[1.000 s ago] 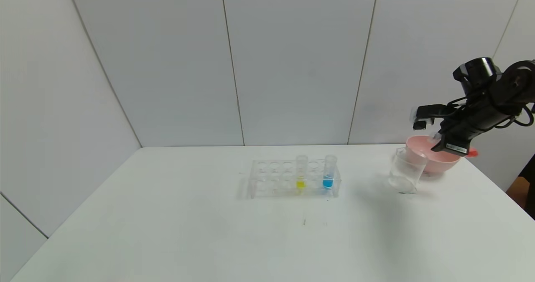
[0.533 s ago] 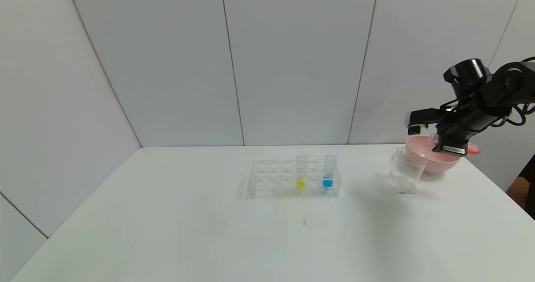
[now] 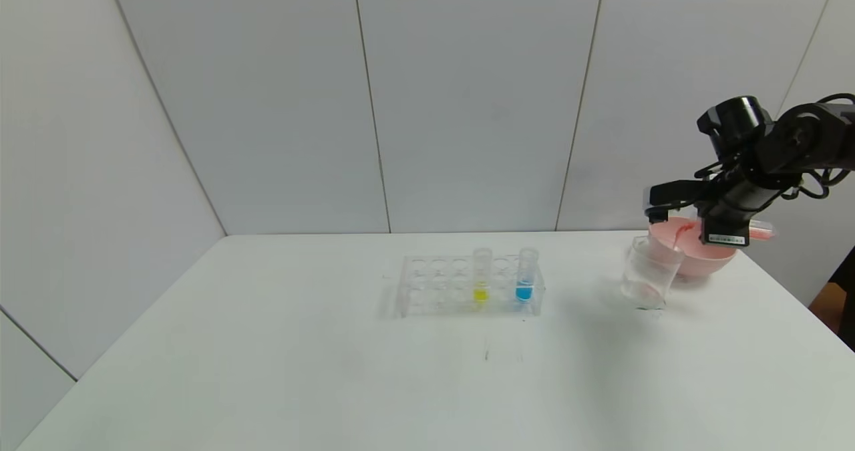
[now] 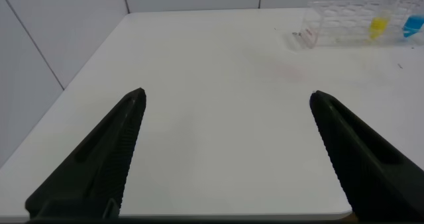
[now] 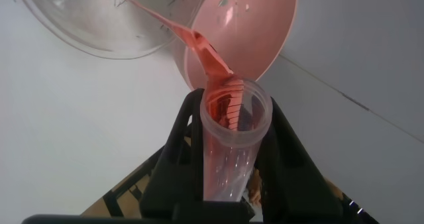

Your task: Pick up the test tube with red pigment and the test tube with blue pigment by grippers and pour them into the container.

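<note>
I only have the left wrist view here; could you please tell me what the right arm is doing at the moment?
Observer: The right gripper holds the short clear test tube with red pigment tipped over the small clear glass beaker.
Operator: Is liquid actually coming out, please?
Observer: Yes, a red stream runs from the tube's mouth into the beaker.
Operator: Is anything standing close to that beaker?
Observer: A pink round bowl sits right behind it, on the white table.
</note>
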{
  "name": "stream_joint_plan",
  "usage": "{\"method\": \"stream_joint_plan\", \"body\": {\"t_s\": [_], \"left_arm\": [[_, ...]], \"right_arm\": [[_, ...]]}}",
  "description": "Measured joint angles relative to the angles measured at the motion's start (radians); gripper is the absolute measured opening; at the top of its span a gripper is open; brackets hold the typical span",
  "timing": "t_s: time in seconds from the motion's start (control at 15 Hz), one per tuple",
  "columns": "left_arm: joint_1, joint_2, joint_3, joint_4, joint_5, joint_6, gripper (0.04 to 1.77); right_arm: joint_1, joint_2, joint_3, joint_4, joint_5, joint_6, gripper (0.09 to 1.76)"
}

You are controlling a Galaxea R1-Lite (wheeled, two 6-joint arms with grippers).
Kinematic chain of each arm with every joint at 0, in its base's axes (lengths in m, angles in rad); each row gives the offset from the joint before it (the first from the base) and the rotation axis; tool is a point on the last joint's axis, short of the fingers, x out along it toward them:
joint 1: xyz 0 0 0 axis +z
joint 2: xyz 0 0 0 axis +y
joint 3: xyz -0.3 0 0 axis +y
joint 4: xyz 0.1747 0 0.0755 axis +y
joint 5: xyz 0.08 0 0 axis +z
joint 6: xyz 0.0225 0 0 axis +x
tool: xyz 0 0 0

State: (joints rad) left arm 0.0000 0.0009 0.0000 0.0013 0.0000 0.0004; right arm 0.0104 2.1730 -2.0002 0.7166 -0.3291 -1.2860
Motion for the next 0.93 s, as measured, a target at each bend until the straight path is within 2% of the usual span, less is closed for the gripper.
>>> {"method": "stream_joint_plan", "body": {"t_s": [0.47,0.67,0.93], "left_arm": [[0.000,0.000,0.000,0.000,0.000,0.000,1.76],[0.000,0.000,0.000,0.000,0.000,0.000,1.76],[0.000,0.000,0.000,0.000,0.000,0.000,1.76]], "right_arm": [[0.016,0.008,0.000,-0.036,-0.015,-0.027,0.53],[0.025,0.010,0.000,-0.049,-0.088,-0.067,0.53],[0.032,0.013,0.000,-0.064,-0.121,-0.092,0.53]]}}
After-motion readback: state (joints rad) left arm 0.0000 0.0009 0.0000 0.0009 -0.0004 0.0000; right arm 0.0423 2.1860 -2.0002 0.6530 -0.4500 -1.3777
